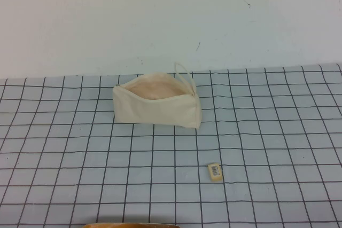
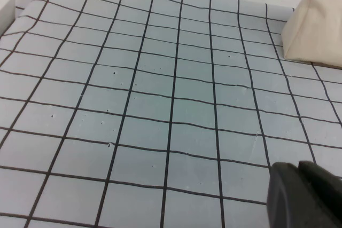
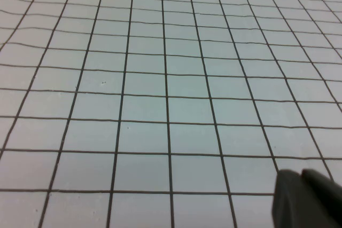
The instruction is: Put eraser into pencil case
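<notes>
Left to right across the grid-covered desk (image 1: 64, 158). The left gripper (image 2: 304, 196) appears only as a dark edge in the corner of the left wrist view, low above bare grid to the left of the pouch; whether its jaws are spread or pressed together cannot be told. The pencil case (image 1: 156, 105) stands left of centre toward the far edge of the desk, mouth open upward, pinkish lining exposed, thin loop strap (image 1: 184, 73) at its right end. Its soft fabric walls will probably sag if pushed, so the opening is better approached from above. The eraser (image 1: 214, 171) lies flat on the desk nearer the robot, to the right of the pouch and well apart from it, barcode label up. It looks light, firm and not fragile; a pinch across its two long sides should hold, and it may slide if nudged. The right gripper (image 3: 307, 198) is likewise a dark corner sliver over bare grid; jaw state cannot be told.
</notes>
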